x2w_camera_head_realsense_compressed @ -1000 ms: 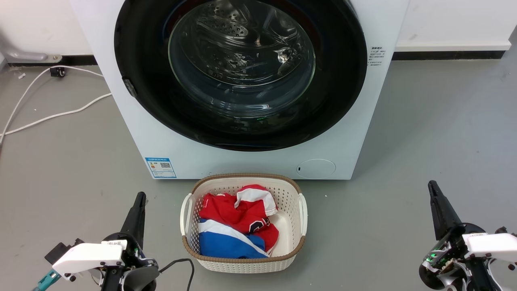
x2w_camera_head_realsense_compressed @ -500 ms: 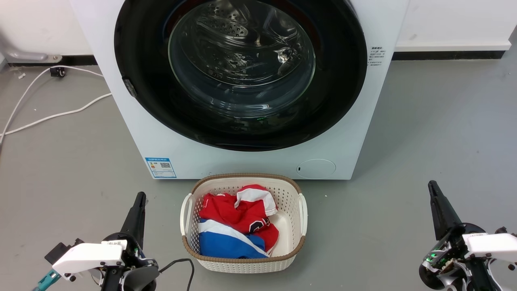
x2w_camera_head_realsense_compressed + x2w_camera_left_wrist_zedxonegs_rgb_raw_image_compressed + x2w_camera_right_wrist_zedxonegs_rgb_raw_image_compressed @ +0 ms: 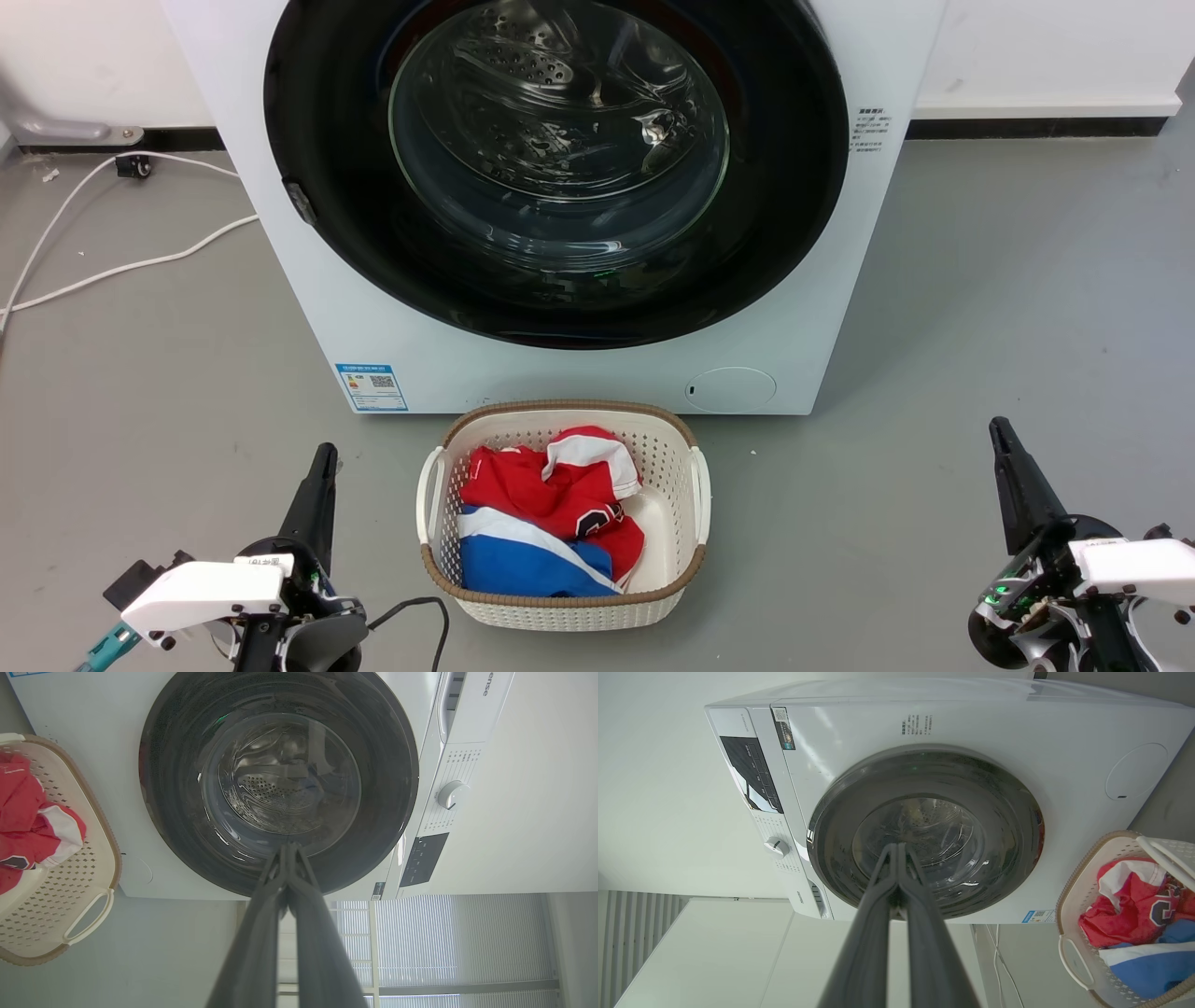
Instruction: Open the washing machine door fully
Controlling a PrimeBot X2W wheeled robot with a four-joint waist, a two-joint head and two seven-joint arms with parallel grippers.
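Observation:
The washing machine door (image 3: 317,168) is a big glossy black disc with a clear glass bowl centre (image 3: 558,121), lying flat against the white washer front (image 3: 280,308). It also faces me in the left wrist view as the door (image 3: 177,788) and in the right wrist view as the door (image 3: 1008,826). My left gripper (image 3: 324,455) rests low at the lower left, fingers pressed together, holding nothing. My right gripper (image 3: 998,428) sits at the lower right, also shut and empty. Both are well short of the door, over the grey floor.
A cream laundry basket (image 3: 686,579) with red, white and blue clothes stands on the floor right in front of the washer, between my grippers. White cables (image 3: 103,271) trail on the floor at the left. A small round white flap (image 3: 731,388) sits low on the washer.

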